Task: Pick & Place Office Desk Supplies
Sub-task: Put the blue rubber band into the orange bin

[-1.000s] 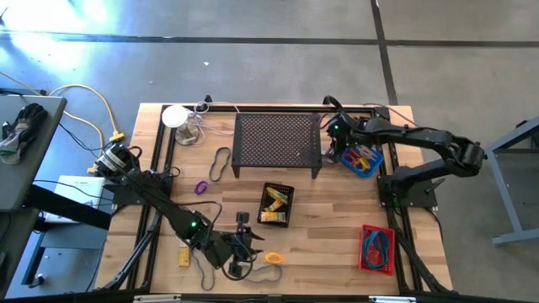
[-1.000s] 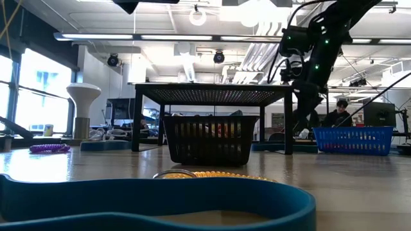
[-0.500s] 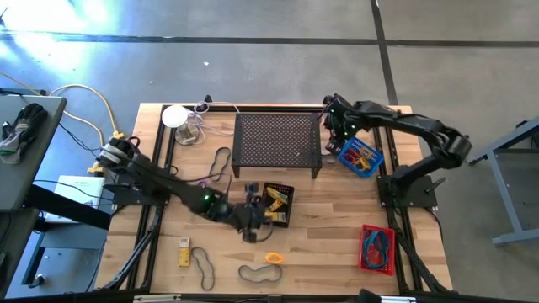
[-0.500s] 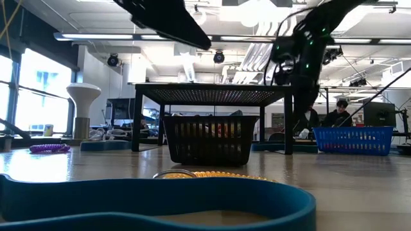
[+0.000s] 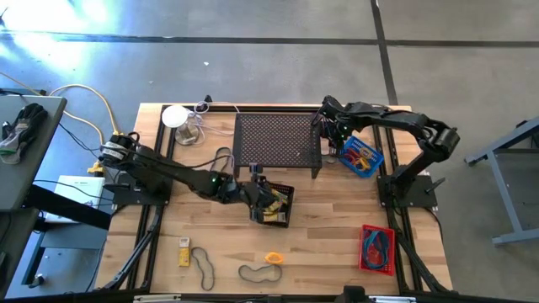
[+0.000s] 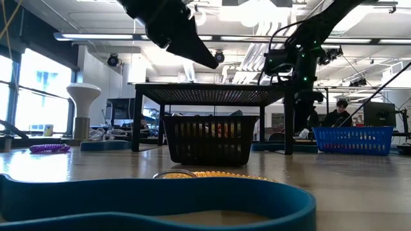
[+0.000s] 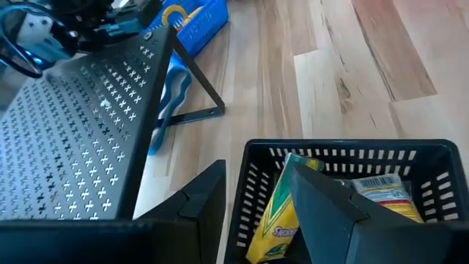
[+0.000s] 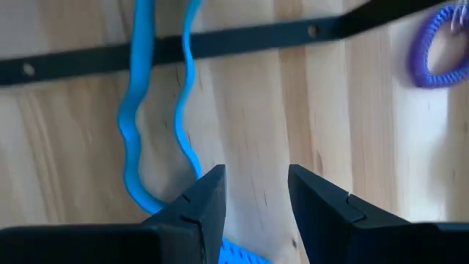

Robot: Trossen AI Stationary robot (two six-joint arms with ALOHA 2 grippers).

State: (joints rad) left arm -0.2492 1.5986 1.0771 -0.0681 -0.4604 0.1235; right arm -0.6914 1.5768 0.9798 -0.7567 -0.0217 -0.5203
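High view: left end effector (image 5: 263, 195) was seen above the black basket (image 5: 275, 204); right end effector (image 5: 328, 128) beside the stand (image 5: 278, 140).

Left wrist view: fingers parted, empty; yellow packets (image 7: 282, 213) lay directly below, inside the basket.

Right wrist view: fingers parted, empty; blue band (image 8: 139, 125) lay just ahead on the surface, judged light and limp, best pinched across one strand.
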